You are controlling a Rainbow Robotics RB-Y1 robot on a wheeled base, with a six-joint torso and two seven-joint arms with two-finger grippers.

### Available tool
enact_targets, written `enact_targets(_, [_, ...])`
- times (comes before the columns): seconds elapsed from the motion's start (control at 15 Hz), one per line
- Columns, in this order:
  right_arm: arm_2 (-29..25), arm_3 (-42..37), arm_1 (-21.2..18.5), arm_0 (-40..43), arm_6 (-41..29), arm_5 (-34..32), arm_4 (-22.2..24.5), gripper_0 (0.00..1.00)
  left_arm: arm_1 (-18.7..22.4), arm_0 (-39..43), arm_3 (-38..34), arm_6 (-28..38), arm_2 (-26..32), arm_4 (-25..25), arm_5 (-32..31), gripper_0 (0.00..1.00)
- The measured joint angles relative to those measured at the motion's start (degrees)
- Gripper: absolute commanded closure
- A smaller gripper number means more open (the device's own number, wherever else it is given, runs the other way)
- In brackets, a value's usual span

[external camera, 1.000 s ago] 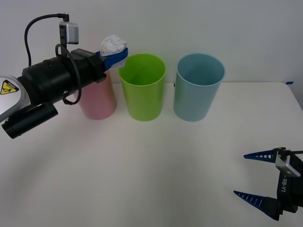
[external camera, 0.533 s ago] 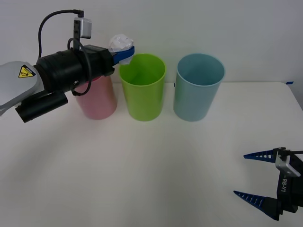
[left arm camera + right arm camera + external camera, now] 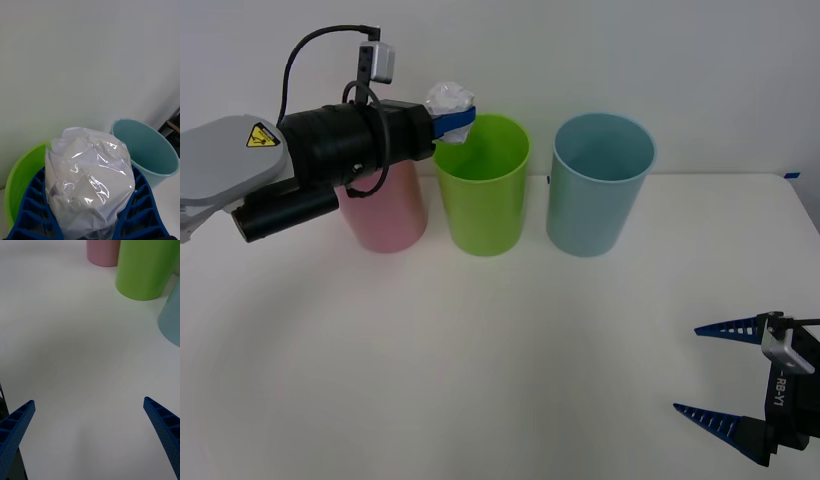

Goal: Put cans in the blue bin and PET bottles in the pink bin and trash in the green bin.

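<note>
My left gripper [image 3: 452, 112] is shut on the trash [image 3: 449, 98], a crumpled white wad, held in the air just over the left rim of the green bin [image 3: 482, 185]. In the left wrist view the trash [image 3: 90, 176] sits between the blue fingers [image 3: 33, 210], with the green bin [image 3: 22, 176] below and the blue bin [image 3: 146, 152] beyond. The pink bin [image 3: 390, 215] stands to the left, partly behind my left arm. The blue bin [image 3: 600, 185] stands on the right of the row. My right gripper [image 3: 725, 370] rests open low at the near right.
The three bins stand in a row at the back of the white table [image 3: 500, 340], against a white wall. The right wrist view shows the bases of the pink bin [image 3: 103, 253], green bin [image 3: 146, 268] and blue bin [image 3: 171, 318] across bare table.
My left arm has carried the trash to the right, from over the pink bin to the green bin's left rim. The right arm has not moved.
</note>
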Motion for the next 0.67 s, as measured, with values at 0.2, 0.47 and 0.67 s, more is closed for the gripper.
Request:
enact_targets(0.2, [0.00, 0.00, 0.00, 0.00, 0.01, 0.00, 0.00, 0.00, 0.00, -3.49, 2.43, 0.31, -4.27, 3.16, 0.00, 1.00])
enact_targets(0.47, [0.00, 0.00, 0.00, 0.00, 0.01, 0.00, 0.00, 0.00, 0.00, -7.60, 4.71, 0.87, -10.00, 6.97, 0.10, 1.00])
enact_targets(0.67, [0.00, 0.00, 0.00, 0.00, -0.01, 0.00, 0.00, 0.00, -0.20, -8.02, 5.00, 1.08, -10.68, 7.49, 0.17, 1.00])
